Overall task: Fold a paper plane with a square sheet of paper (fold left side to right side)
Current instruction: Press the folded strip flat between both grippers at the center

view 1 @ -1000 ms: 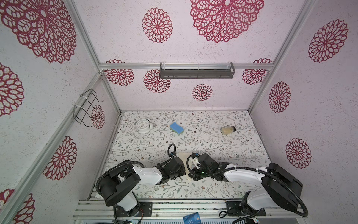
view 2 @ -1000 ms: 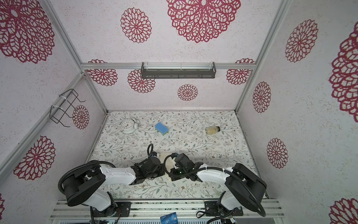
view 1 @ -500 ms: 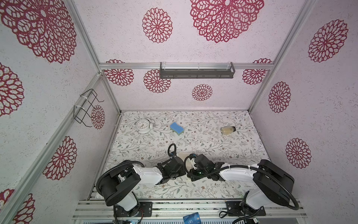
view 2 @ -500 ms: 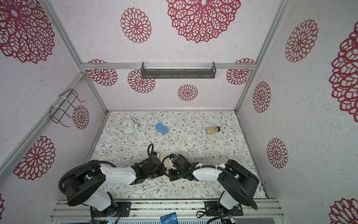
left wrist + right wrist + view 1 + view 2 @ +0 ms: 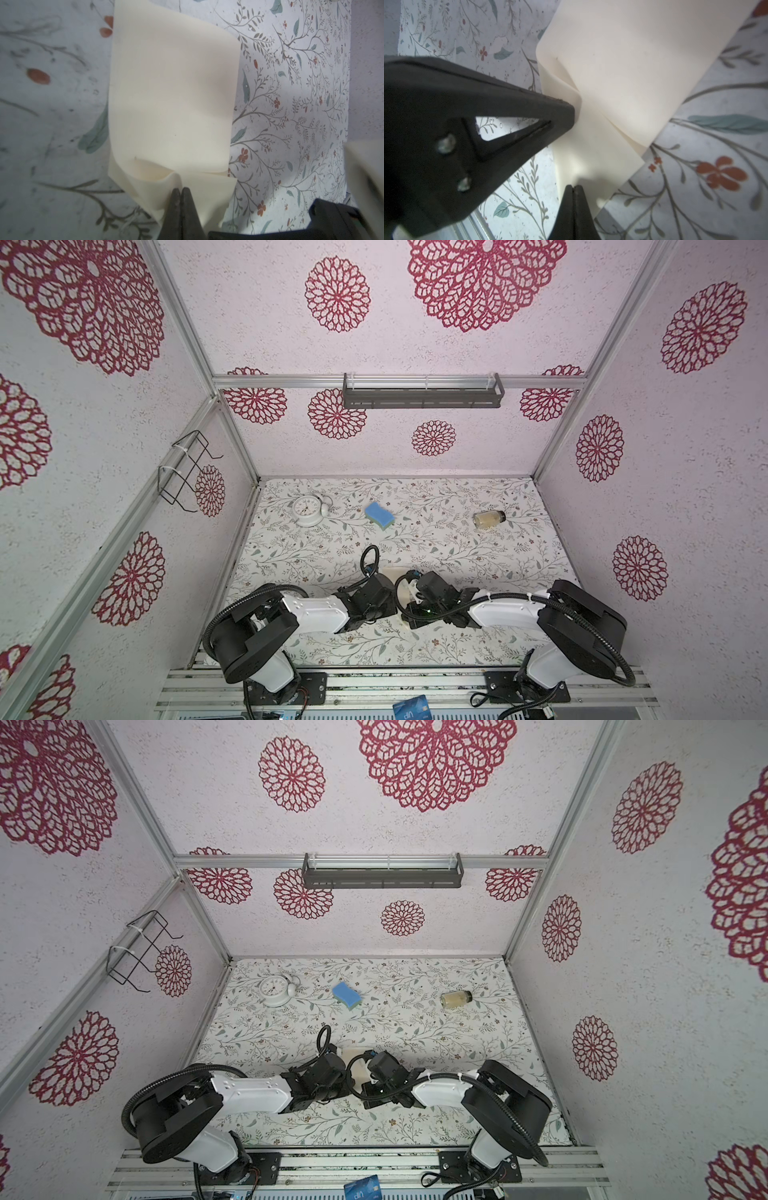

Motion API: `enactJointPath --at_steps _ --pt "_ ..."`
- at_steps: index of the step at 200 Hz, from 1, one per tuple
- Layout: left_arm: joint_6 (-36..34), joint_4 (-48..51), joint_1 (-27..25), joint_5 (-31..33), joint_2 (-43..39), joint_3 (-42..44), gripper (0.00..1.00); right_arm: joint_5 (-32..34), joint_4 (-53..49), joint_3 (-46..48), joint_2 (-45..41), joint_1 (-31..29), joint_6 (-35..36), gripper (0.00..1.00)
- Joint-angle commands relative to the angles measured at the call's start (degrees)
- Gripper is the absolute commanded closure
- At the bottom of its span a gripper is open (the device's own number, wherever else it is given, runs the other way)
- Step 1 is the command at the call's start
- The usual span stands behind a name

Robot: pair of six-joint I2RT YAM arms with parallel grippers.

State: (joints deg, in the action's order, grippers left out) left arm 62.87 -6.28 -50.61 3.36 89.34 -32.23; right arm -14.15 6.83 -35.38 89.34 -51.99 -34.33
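Note:
The square sheet of paper is cream and lies on the flowered table near the front middle, one half folded loosely over the other. In both top views only a strip of it shows between the two wrists. My left gripper is shut, and the paper puckers into a ridge at its tips. The right wrist view has the left gripper's fingers touching that pucker in the sheet. My right gripper is shut with its tips over the lower layer, close to the left one. Whether it pinches the paper is unclear.
A white alarm clock, a blue sponge and a small jar lie along the back of the table. A grey shelf hangs on the back wall and a wire rack on the left wall. A blue card lies on the front rail.
The right arm has edged left, keeping its gripper close to the left gripper over the paper. The left arm has stayed put.

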Motion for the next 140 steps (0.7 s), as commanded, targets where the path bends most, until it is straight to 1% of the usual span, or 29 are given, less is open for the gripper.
enactJointPath --at_steps 1,33,61,92,140 --pt "-2.50 4.78 2.03 0.48 -0.31 0.06 1.00 2.20 -3.81 0.49 2.17 0.45 1.94 1.00" --pt "-3.16 5.09 2.88 -0.08 0.59 0.82 1.00 1.92 -5.07 0.07 3.33 1.48 2.92 1.00" --pt "-1.73 4.81 2.88 -0.23 0.15 2.93 1.00 2.17 -7.01 -0.55 4.20 2.51 3.86 1.00" --pt "0.17 4.22 2.83 0.42 -2.25 6.10 1.00 2.29 -8.14 -0.89 4.78 3.72 4.25 1.00" --pt "1.03 5.08 2.62 0.51 -6.23 8.21 1.00 2.24 -9.03 -1.61 5.78 4.98 4.49 1.00"
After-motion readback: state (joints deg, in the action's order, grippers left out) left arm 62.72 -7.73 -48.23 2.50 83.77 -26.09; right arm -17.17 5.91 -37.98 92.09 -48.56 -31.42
